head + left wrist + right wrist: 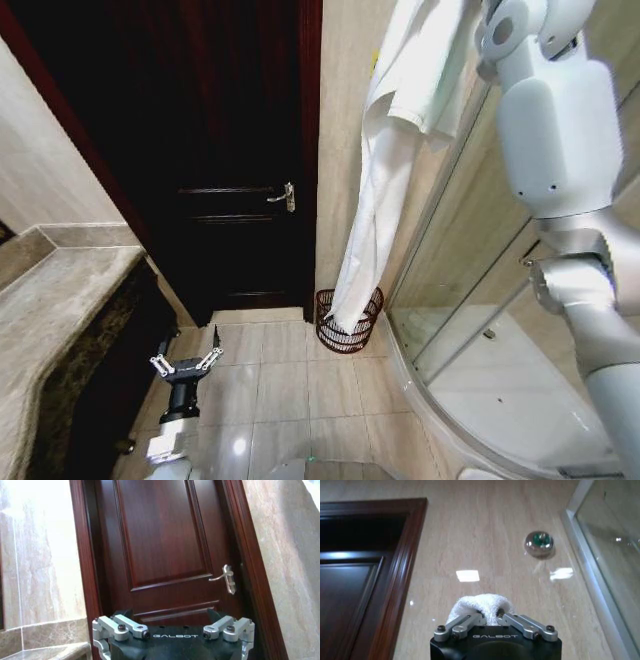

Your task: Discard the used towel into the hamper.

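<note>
A long white towel (395, 140) hangs down the wall from the top of the head view. Its lower tip reaches the mouth of the hamper (368, 320), a dark reddish-brown wire basket on the floor beside the door frame. My right arm (560, 130) is raised high at the right. In the right wrist view my right gripper (488, 619) is shut on a bunch of the towel (479, 605) close to the wall. My left gripper (185, 362) hangs low at the left over the floor tiles, open and holding nothing, and faces the door (165, 536).
A dark wooden door (230, 150) with a metal handle (286, 197) stands straight ahead. A stone counter (60, 300) runs along the left. A glass shower enclosure (480, 300) borders the right. A round metal hook (539, 543) sits on the wall. Tiled floor (290, 390) lies before the hamper.
</note>
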### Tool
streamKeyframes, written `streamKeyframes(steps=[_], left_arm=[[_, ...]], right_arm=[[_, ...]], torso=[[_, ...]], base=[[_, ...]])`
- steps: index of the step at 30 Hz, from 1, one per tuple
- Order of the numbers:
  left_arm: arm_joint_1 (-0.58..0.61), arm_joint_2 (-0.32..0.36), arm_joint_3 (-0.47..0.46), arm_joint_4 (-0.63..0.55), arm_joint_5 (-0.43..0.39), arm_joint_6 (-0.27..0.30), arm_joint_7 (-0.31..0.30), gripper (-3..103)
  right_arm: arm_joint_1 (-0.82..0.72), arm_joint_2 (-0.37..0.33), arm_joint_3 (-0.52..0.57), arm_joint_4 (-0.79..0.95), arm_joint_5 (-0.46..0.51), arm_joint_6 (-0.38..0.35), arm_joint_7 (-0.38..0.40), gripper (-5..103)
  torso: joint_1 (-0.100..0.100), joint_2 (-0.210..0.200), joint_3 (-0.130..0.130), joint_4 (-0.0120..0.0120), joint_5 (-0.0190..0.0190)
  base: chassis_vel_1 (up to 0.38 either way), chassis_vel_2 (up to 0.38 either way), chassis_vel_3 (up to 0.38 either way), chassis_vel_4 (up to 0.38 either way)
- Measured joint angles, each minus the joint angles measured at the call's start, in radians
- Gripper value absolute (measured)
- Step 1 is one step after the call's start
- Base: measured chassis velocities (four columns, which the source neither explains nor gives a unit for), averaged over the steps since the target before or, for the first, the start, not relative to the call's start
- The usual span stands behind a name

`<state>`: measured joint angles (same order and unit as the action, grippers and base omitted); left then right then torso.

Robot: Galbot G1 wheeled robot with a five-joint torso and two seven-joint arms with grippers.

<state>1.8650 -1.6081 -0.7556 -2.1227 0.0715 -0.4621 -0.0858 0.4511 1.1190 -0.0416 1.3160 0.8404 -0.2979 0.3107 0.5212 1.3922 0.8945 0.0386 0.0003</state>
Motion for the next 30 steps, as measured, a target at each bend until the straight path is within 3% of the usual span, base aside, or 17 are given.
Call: streamKeyframes(steps=[15,30], left_arm=[[0.006,0.0,-0.002,0.011,-0.006,-0.021,-0.006,100],[0.009,0.0,0.005,0.012,0.002,-0.029,-0.001,100]], right_arm=[[-0.056,0.031,-0.023,-0.056,-0.08,0.047,-0.038,5],[-0.256,-0.026,0.017,0.027,-0.113,0.071,-0.055,5]], torso=[[-0.001,0.0,0.0,0.0002,-0.0003],[-0.008,-0.015,-0.009,0.0001,-0.0002]], base=[[-0.004,0.002,0.002,-0.003],[0.0,0.0,0.0,0.0]])
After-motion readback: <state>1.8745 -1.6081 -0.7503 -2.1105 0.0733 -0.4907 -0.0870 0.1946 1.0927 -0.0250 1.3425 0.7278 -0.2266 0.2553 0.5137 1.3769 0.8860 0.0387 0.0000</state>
